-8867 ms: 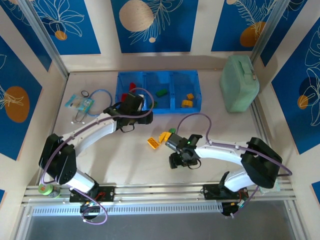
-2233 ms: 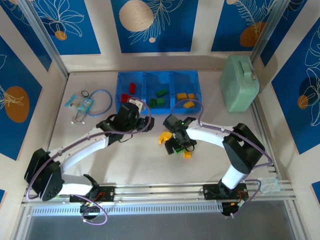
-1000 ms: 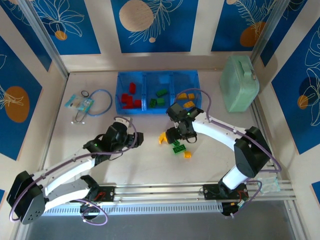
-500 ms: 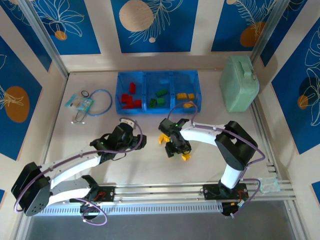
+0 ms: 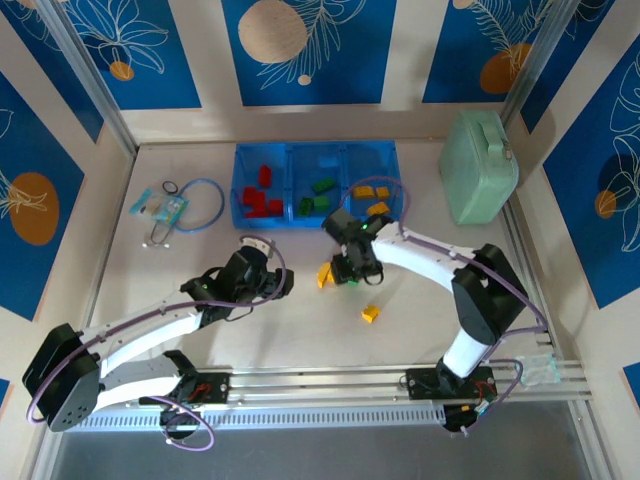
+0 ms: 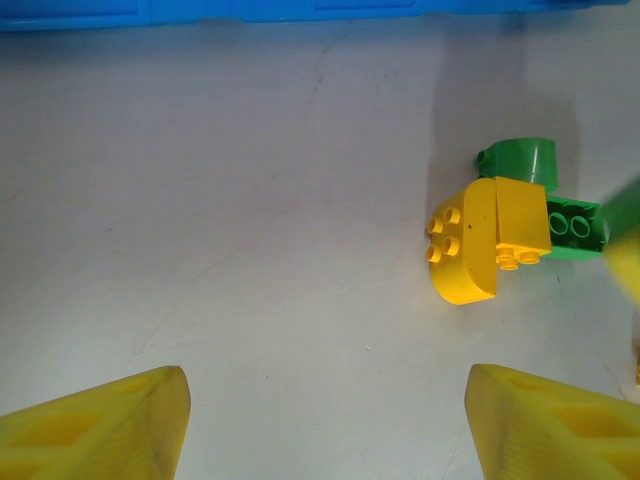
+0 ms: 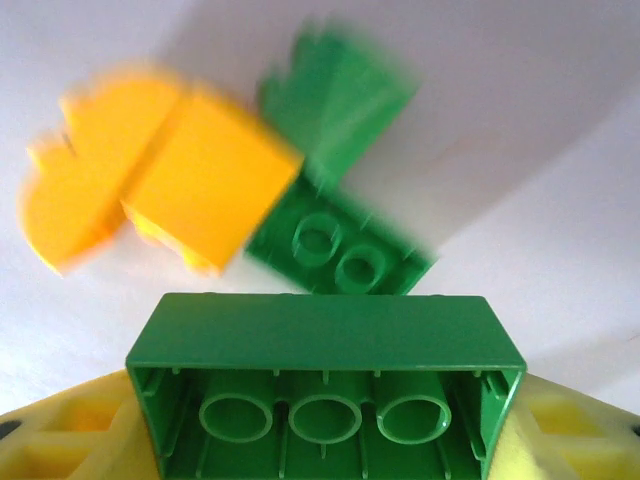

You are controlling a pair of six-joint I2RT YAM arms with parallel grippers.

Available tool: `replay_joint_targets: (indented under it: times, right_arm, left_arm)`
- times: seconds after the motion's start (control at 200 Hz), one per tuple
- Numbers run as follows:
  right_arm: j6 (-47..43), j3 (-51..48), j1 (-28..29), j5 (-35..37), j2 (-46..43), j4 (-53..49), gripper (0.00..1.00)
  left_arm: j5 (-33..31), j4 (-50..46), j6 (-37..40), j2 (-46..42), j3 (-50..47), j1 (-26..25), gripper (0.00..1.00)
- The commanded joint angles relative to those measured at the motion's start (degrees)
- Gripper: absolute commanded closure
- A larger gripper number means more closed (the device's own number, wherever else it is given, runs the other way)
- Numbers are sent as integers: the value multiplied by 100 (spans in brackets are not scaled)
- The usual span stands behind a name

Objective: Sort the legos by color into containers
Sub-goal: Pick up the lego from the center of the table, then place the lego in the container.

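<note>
Most bricks (image 5: 262,200) lie sorted in the tray (image 5: 316,146). The right gripper (image 5: 352,270) grasps a green brick (image 7: 325,370); the left gripper (image 6: 325,425) is open, empty. Yellow bricks (image 5: 323,274) and green pieces (image 6: 575,228) remain on the table (image 5: 440,290).

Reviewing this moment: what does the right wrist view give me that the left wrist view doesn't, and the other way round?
Right wrist adds: a long green brick clamped between the right jaws, seen from its hollow underside with three tubes in a row.
Left wrist adds: the near wall of the blue tray along the top edge, and the left jaws standing wide apart with nothing between them.
Both share: the yellow brick lying on the table with a studded green brick against it, sharp from the left wrist and blurred from the right.
</note>
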Motion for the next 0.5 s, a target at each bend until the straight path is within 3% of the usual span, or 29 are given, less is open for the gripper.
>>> replay_joint_targets:
  times: [0.0,0.245,0.495]
  right_arm:
    - [-463,539,-571,-93,-111,-88,43]
    - [-823,1676,-1709,-621,689,-14,41]
    - [-939,3386,-2063,-543,2053,-446,40]
  left_arm:
    - [-68,28,87,124,169,-110,27]
    - [-268,50,-51,135,76,-420,28]
    - [-582,-124,-37,378,303,-915,28]
